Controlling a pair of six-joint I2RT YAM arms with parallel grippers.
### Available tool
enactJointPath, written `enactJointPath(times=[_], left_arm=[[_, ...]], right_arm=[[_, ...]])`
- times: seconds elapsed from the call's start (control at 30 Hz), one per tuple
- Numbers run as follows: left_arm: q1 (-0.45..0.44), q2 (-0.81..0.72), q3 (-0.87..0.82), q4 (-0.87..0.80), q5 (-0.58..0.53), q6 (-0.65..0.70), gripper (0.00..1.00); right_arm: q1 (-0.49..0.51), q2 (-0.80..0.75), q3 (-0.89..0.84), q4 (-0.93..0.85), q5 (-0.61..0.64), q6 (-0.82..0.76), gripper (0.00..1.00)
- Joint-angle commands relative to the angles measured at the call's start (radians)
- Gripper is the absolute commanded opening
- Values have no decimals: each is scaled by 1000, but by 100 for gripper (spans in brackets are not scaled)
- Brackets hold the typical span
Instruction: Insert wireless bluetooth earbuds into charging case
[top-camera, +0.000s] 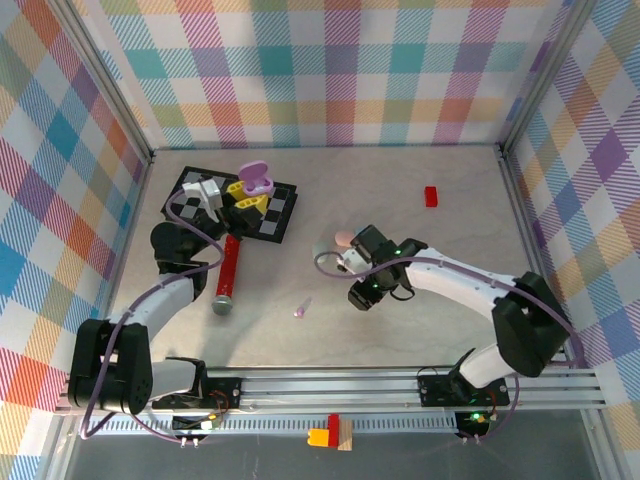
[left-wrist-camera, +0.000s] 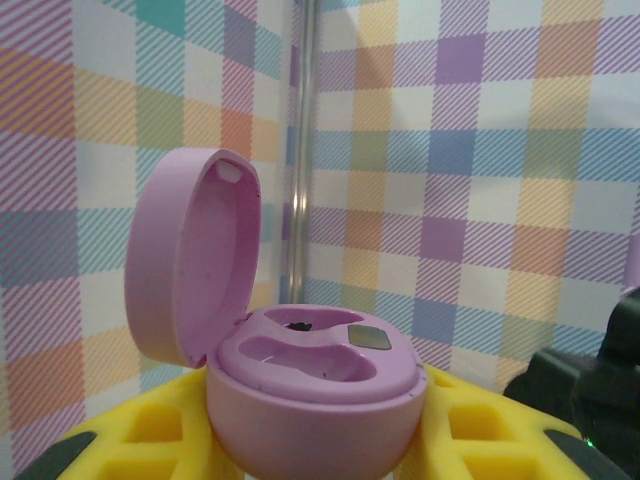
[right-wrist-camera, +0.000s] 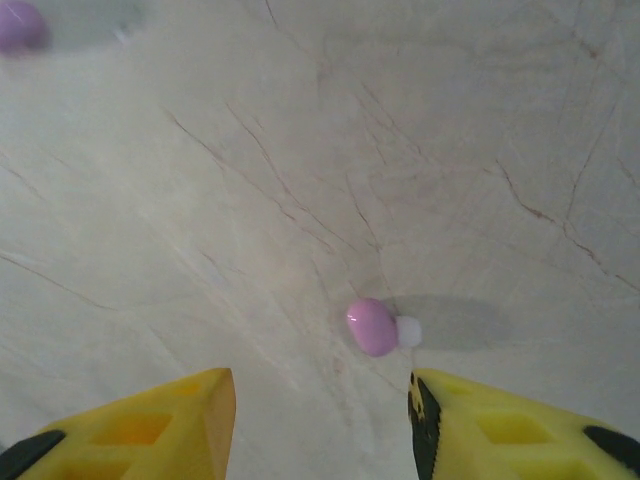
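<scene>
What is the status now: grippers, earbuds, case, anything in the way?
Left gripper shut on open pink charging case, sockets empty. Right gripper open above pink earbud on table. A second earbud lies apart.

- The table (top-camera: 430, 170) is a pale cream slab with a marble look and thin brownish veins. It is evenly lit, and the shadows on it are soft.
- Behind the table stands a back wall (top-camera: 330, 70) of pastel plaid: pink, teal, yellow, purple and orange.
- Matching plaid panels close off the table's left side (top-camera: 60, 200) and right side (top-camera: 590, 170).
- A bare metal post (top-camera: 113, 80) rises from the table's far left corner.
- A ribbed aluminium rail (top-camera: 340, 385) runs along the table's near edge.
</scene>
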Motion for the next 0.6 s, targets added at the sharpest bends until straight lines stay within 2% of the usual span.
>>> enactJointPath(times=[0.0, 0.3, 0.57], left_arm=[[20, -32, 1, 17, 20, -14, 32], [25, -46, 4, -4, 33, -13, 32], [26, -68, 9, -38, 44, -3, 33]], right_arm=[[34, 61, 48, -42, 139, -123, 48], [59, 227, 150, -82, 199, -42, 45], [63, 297, 172, -91, 241, -31, 48]])
